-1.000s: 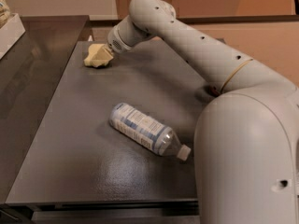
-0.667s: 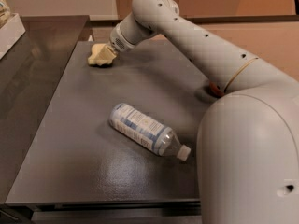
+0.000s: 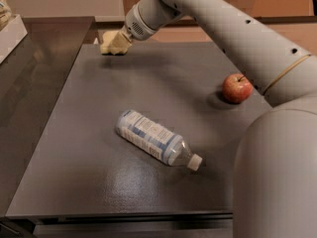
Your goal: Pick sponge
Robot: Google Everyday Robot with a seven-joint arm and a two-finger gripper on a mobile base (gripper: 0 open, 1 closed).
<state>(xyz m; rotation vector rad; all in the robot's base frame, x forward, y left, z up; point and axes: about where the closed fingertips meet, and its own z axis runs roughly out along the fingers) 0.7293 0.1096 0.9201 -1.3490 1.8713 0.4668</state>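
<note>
Gripper (image 3: 119, 38) meets the soft pale sponge (image 3: 108, 48) at the far edge of the table (image 3: 74, 133); whether it grips, I cannot tell; matte grey surface open alongside.

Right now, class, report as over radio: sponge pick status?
Gripper at the sponge, far left corner of table. Grasp unconfirmed. Bottle and apple lie well apart from it.

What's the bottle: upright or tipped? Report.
Tipped: the bottle lies on its side, cap pointing right. The end effector is at the far sponge.

The gripper (image 3: 121, 37) touches the sponge (image 3: 107, 48) at the table's (image 3: 89, 182) far-left corner.
</note>
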